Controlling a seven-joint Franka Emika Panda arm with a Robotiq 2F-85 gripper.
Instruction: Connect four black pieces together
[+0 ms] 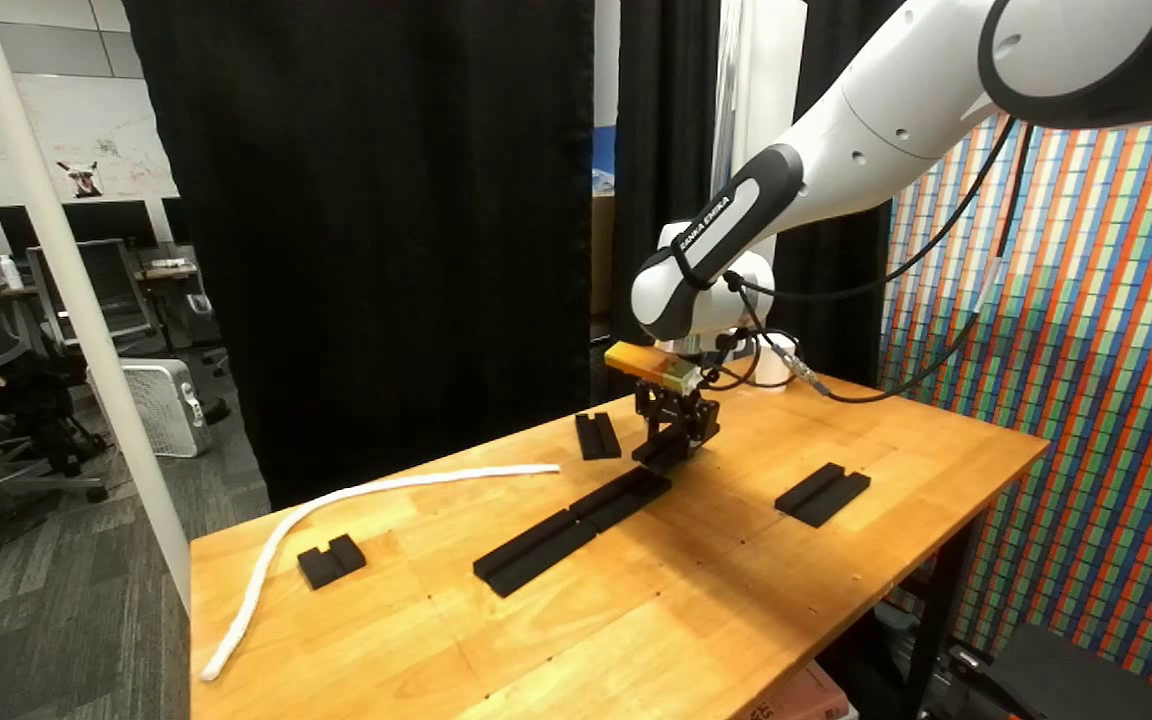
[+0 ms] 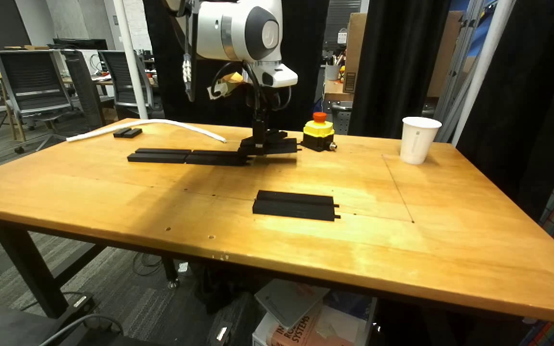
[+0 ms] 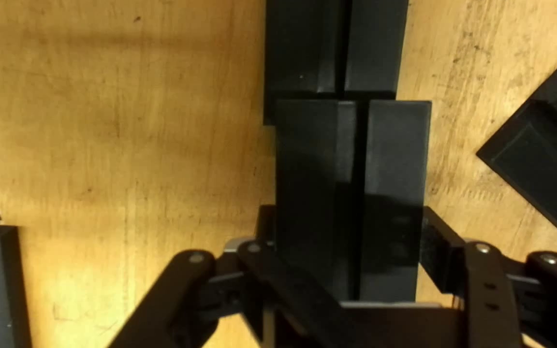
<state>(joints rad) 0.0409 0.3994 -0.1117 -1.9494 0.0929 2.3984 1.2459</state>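
Apparently, black bar (image 3: pixel 397 169) within claw (image 3: pixel 349 234).

From the middle of the tabletop (image 2: pixel 450 259) in an exterior view, a white cup (image 2: pixel 418 144) stands at two o'clock, a red-and-yellow button (image 2: pixel 319 129) at one, a curved white cable (image 2: pixel 151 121) at ten.
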